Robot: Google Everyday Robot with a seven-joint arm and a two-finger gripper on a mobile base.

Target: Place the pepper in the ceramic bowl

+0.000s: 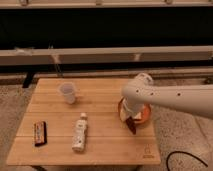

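Observation:
The gripper [131, 119] hangs from the white arm over the right side of the wooden table [100, 107]. It is shut on the pepper [131, 126], a slim dark red piece that points down from the fingers. The pepper hangs at the front left rim of the ceramic bowl [145, 115], an orange round bowl mostly hidden behind the arm and gripper. I cannot tell whether the pepper's tip touches the rim or the table.
A small translucent plastic cup [68, 92] stands at the back left. A white bottle [80, 132] lies in the front middle. A dark red-edged bar [40, 133] lies at the front left. A black cable [186, 158] lies on the floor to the right.

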